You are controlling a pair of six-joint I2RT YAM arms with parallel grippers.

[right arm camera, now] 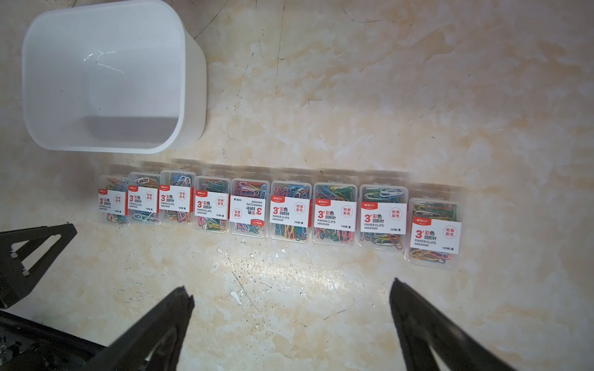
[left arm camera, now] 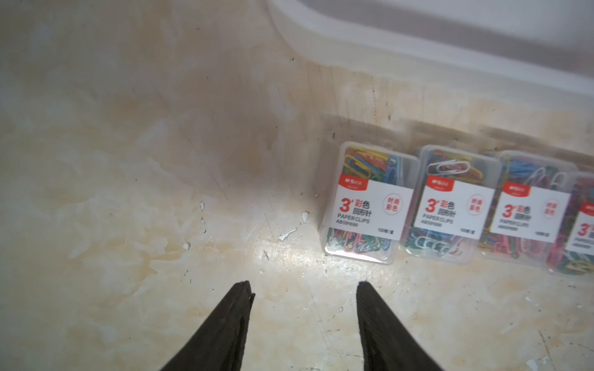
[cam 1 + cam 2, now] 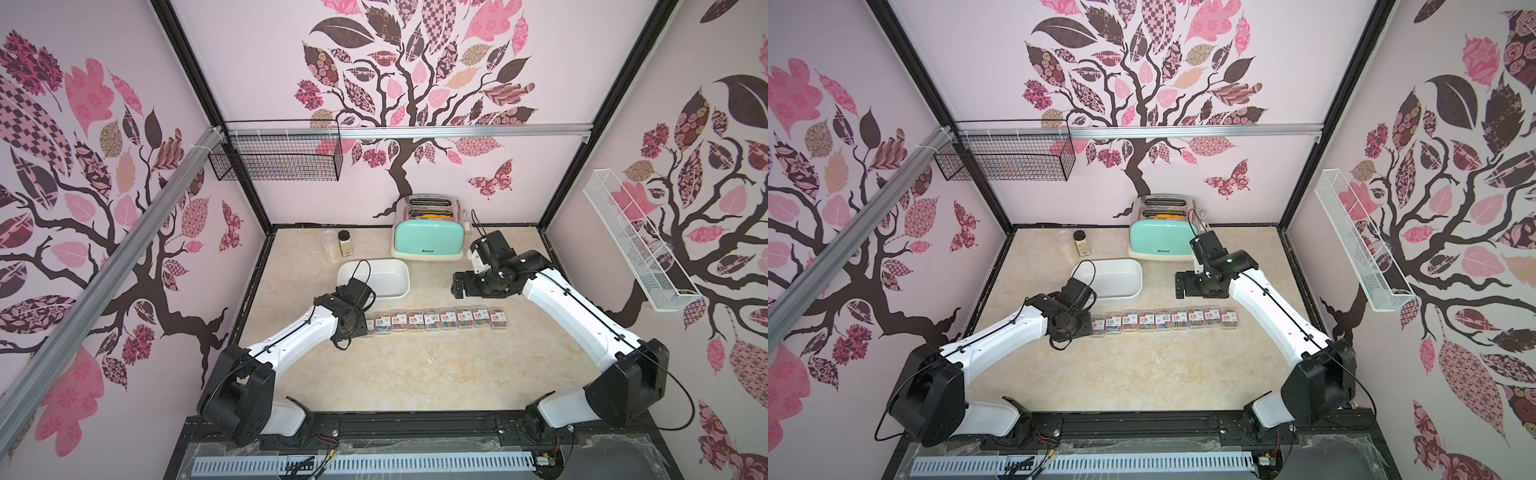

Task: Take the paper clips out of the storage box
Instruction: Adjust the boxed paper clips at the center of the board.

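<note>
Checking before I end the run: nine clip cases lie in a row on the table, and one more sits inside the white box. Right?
No: the storage box is empty, as the right wrist view shows. The nine paper clip cases do lie in a row on the table.

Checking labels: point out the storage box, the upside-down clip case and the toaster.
storage box (image 1: 196, 90), right wrist view, outer side wall.
upside-down clip case (image 1: 249, 210), right wrist view, white label.
toaster (image 3: 428, 242), in a top view, mint front.

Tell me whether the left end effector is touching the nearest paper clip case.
Apart. The left wrist view shows the left end effector open, with bare tabletop separating it from the nearest paper clip case.
</note>
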